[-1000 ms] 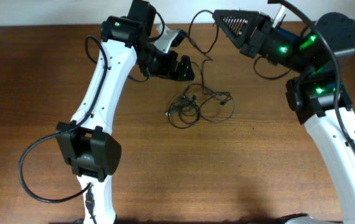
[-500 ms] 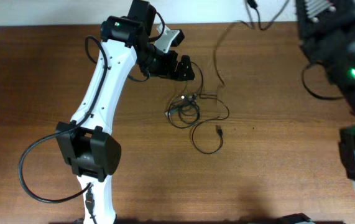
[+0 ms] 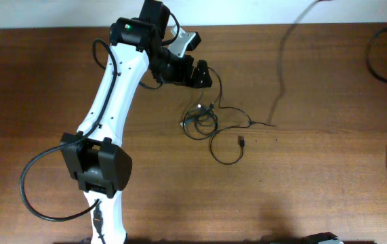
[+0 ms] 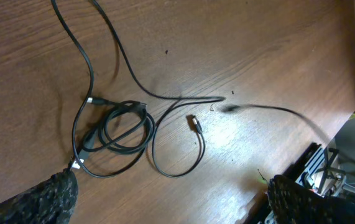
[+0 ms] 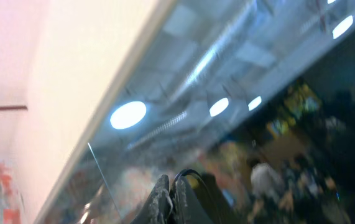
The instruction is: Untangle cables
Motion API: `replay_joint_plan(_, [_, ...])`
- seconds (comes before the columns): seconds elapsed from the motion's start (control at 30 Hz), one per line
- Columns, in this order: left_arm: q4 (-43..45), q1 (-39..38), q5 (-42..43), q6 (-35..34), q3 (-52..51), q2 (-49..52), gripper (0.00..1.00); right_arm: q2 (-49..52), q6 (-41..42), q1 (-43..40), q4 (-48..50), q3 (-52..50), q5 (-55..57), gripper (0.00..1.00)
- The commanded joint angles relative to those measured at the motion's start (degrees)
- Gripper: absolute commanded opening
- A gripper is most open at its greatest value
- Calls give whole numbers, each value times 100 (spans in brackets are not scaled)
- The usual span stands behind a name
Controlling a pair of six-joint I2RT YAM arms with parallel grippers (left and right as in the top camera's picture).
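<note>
Work surface: a brown wooden table [image 3: 301, 183] with black cables lying on it.
Near the middle I see a tangled coil [image 3: 200, 122], and a loose loop [image 4: 177, 176] just beside it ends in a small plug [image 4: 194, 122]. One long strand [image 3: 257, 123] runs right from the tangle, then lifts off the wood.

bench [image 3: 315, 169] reads warm brown, wood grain streaking across it, a few tiny dark specks in the mix. cables [image 3: 200, 123] are black all the way, thin black lines on the brown, with small pale silvery tips at the plugs. left arm [image 3: 115, 85] shows glossy white links, black joints and black hose, and one green light [image 3: 128, 26] glowing. left fingers [image 4: 46, 196] are black with a knobbly dotted pattern. right fingers [image 5: 160, 196], dark grey on both. wall [image 3: 57, 13] is cream-white along the bench's far edge.
</note>
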Motion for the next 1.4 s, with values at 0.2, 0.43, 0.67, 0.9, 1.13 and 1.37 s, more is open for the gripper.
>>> replay_joint_plan(0.2, [11,17,-22,-9,79,-192,99,111,-297,-11,-636,772,944,4])
replay_joint_plan(0.43, [94,59,-817,-37,79,-192,99,1003,-1093,-13,-1141,772,988,4])
replay_joint_plan(0.67, [136,678,-835,-103,79,-192,99,1141,-2999,-13,-1856,772,1060,4])
replay_joint_plan(0.9, [175,791,-122,-133,79,-192,99,1928,-1878,-4,-2168,769,879,4])
replay_joint_plan(1.13, [780,125,1683,1558,79,-192,99,1982,691,-4,-1904,772,472,4])
replay_joint_plan(1.37, [2761,-638,664,1467,79,-192,99,1982,1762,-4,-1902,772,-498,4])
